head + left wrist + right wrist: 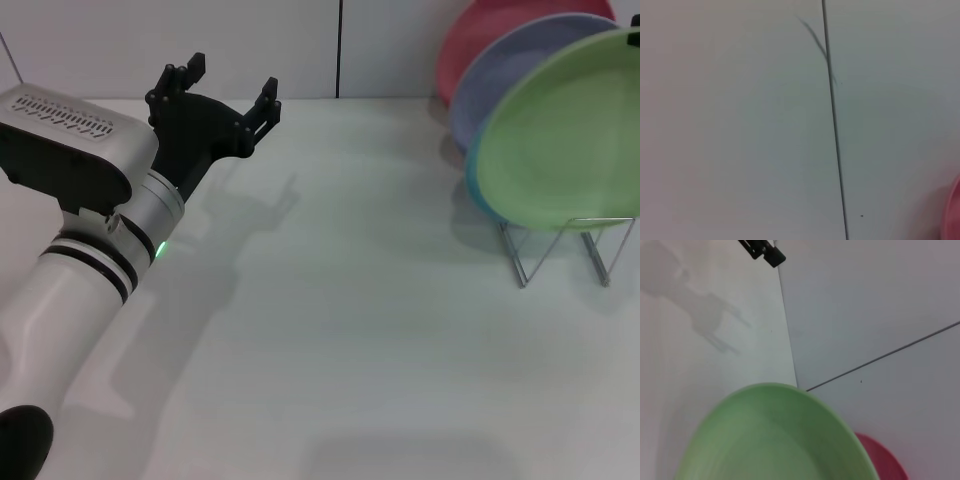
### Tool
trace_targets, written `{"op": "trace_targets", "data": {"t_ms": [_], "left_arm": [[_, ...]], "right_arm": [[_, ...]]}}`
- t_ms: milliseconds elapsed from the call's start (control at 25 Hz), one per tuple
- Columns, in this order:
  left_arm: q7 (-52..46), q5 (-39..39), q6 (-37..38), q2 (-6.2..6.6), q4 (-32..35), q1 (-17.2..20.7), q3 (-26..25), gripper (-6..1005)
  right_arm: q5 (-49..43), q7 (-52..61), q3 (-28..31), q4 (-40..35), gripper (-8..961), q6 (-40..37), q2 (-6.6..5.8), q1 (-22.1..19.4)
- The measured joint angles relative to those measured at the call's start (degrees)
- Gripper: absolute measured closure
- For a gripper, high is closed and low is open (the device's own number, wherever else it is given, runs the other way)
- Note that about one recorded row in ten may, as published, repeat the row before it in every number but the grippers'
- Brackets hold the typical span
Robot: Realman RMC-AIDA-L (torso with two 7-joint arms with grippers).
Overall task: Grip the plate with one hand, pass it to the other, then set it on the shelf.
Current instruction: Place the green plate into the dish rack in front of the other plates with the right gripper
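Green plate is held tilted at the front of the rack, before the lavender plate; left gripper fingers spread, empty, well apart; right gripper still closed on the plate, not yet released, handover apparently done.

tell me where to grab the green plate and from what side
Probably the upper rim of the round light green matte plate: it is held nearly upright at the front of the thin silver wire rack, other plates stacked behind. Come from above or the open front, pinching across the thin edge.
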Motion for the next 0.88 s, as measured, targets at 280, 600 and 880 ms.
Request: {"op": "trace_targets", "data": {"t_ms": [280, 600, 880], "left_arm": [[0.0, 0.0, -0.2, 0.00, -0.1, -0.3, 0.6, 163], [0.0, -0.1, -0.3, -0.17, 0.2, -1.4, 0.8, 162], [-0.2, -0.1, -0.4, -0.16, 0.7, -2.6, 1.0, 162]], "right_arm": [[-0.3, -1.0, 0.2, 0.3, 900, 0.8, 0.12, -1.4], [-0.8, -3.1, -0.3, 3.0, 898, 2.5, 0.13, -3.2], [-2.0, -1.1, -1.5, 3.4, 897, -0.6, 0.13, -3.8]]}}
